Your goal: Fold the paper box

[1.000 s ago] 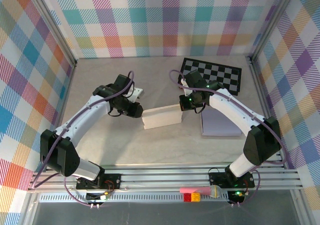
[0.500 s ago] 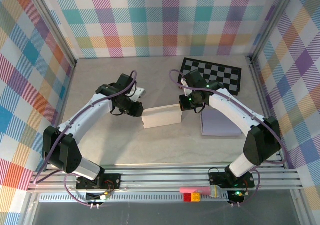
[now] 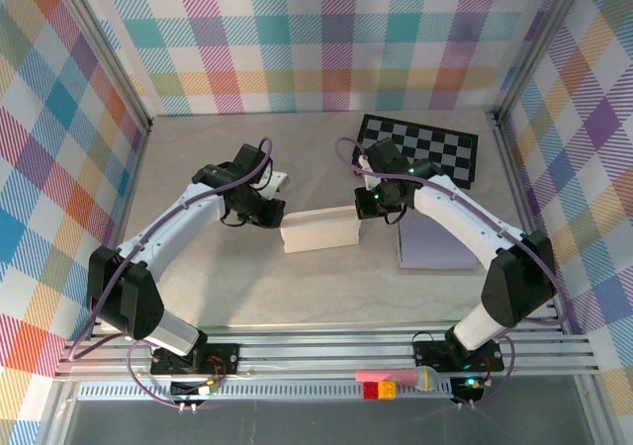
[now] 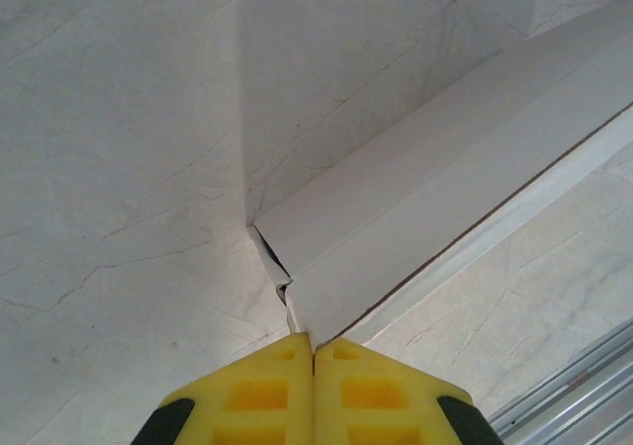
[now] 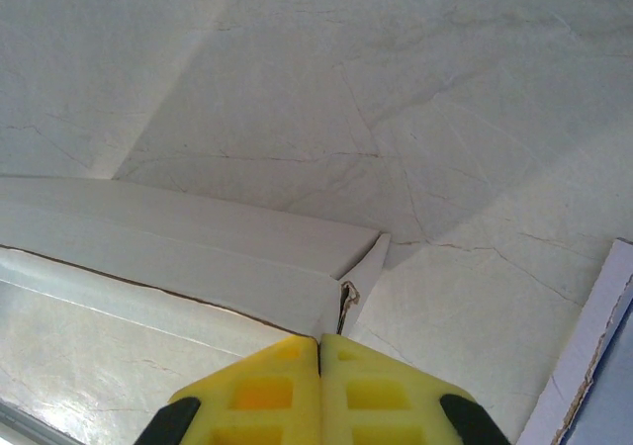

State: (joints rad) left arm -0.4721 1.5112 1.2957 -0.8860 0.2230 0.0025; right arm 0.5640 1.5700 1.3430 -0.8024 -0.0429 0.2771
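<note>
The paper box (image 3: 318,229) stands on the table in front of the checkerboard mat (image 3: 420,148), off its left corner and towards the arms' bases. It is a long, upright white shape. Its long axis runs left to right, roughly in line with the mat's near edge, and the end nearer the mat sits a touch further back.

Each arm has one end. The left gripper (image 3: 272,216) is at the end far from the mat, and the right gripper (image 3: 364,206) is at the end closest to it. Neither is really nearer, since both are right up against the box with the whole length stretched between them. To my eye, whatever fold comes next depends on that: two holds at opposite ends, facing each other along the axis.

In the left wrist view the yellow pads (image 4: 267,386) are pressed flat together, and the box's torn-looking end corner runs straight into the seam between them. I read that as a pinch on the thin paper edge. In the right wrist view it is the same: pads (image 5: 262,386) tight together, and the little upright end flap comes down into the join.

A pale lavender sheet (image 3: 435,239) lies just below the mat, beside the right arm, apart from the box.
</note>
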